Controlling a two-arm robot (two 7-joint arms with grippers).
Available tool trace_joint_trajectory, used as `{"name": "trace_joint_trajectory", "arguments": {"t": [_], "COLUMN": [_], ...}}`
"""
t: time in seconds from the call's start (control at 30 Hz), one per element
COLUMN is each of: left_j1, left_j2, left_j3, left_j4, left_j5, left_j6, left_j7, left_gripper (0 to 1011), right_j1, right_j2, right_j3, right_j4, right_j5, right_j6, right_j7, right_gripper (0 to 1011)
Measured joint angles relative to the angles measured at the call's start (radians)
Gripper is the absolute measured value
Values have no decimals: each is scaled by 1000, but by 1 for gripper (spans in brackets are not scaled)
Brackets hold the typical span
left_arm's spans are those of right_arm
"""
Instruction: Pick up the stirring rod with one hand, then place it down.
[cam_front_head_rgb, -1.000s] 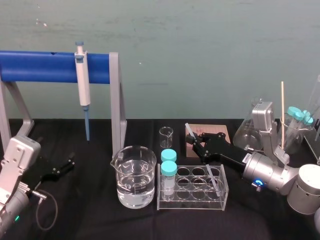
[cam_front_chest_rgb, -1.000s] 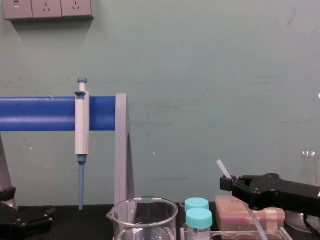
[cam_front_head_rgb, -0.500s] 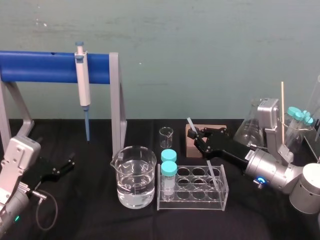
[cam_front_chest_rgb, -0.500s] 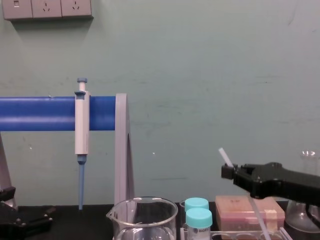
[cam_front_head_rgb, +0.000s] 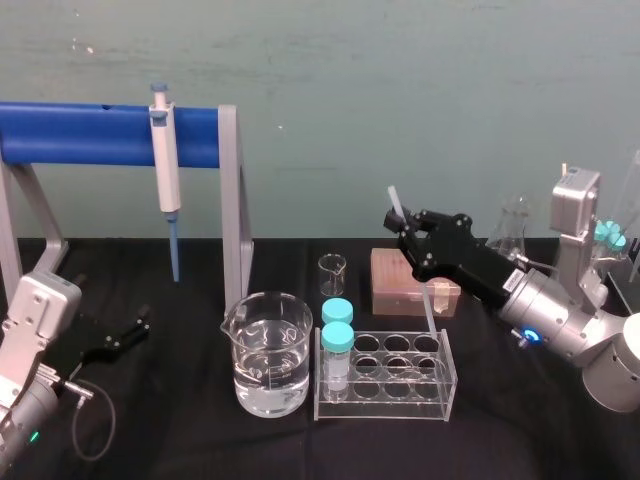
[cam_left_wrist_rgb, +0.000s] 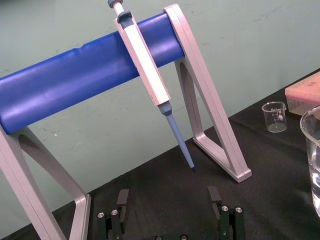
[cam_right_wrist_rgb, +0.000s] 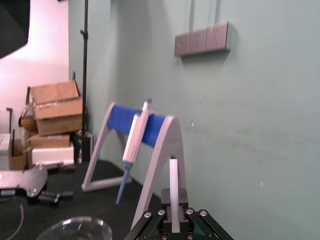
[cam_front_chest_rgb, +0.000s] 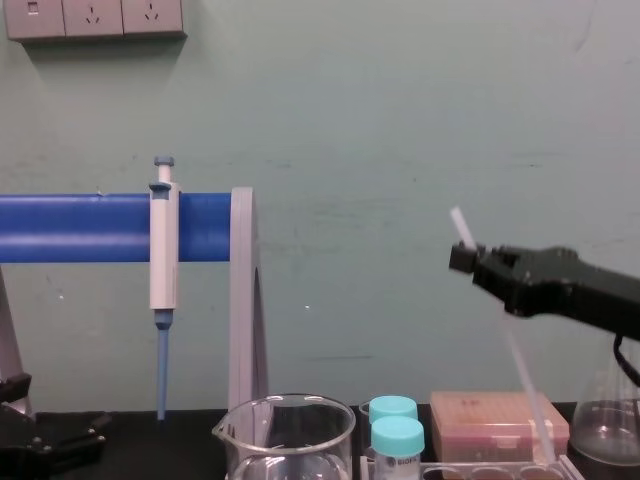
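The stirring rod (cam_front_head_rgb: 396, 205) is a thin whitish rod held tilted in the air, with my right gripper (cam_front_head_rgb: 403, 228) shut on it near its upper end. In the chest view the stirring rod (cam_front_chest_rgb: 522, 385) slants down from the right gripper (cam_front_chest_rgb: 468, 258) toward the test tube rack. The right wrist view shows the stirring rod (cam_right_wrist_rgb: 173, 190) sticking up from between the fingers of the right gripper (cam_right_wrist_rgb: 174, 220). My left gripper (cam_front_head_rgb: 120, 335) rests parked on the black table at the left. In the left wrist view the left gripper (cam_left_wrist_rgb: 169, 200) is open, with nothing between its fingers.
A water-filled beaker (cam_front_head_rgb: 268, 355) stands beside a clear test tube rack (cam_front_head_rgb: 385, 375) holding two teal-capped tubes. Behind them are a small beaker (cam_front_head_rgb: 332, 272) and a pink box (cam_front_head_rgb: 395, 280). A blue stand (cam_front_head_rgb: 100, 133) carries a pipette (cam_front_head_rgb: 163, 160). Flasks (cam_front_head_rgb: 515, 225) stand at the right.
My right gripper has risen with the stirring rod, from just above the pink box to well above it. The left arm has not moved.
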Motion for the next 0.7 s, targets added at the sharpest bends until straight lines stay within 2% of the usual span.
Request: {"name": "trace_joint_trajectory", "arguments": {"t": [0.33,0.53,0.63,0.7], "left_j1": [0,0,0,0], "left_j2": [0,0,0,0], "left_j3": [0,0,0,0], "left_j4": [0,0,0,0], "left_j5": [0,0,0,0], "left_j6": [0,0,0,0], "left_j7": [0,0,0,0], "left_gripper": [1000,1000,1000,1000], "right_j1": [-25,-53,-70,-77], "right_j2": [-1,-8,-20,-27], "right_j3": [32,53,66,72], "right_j4": [-58,-80,-74,-66], "right_j5": [0,-50,-79,-83], "right_j6": [-75,-163,-231,-258], "right_j7": [-28,-70,-84,-84], "right_gripper": [72,72,72,72]}}
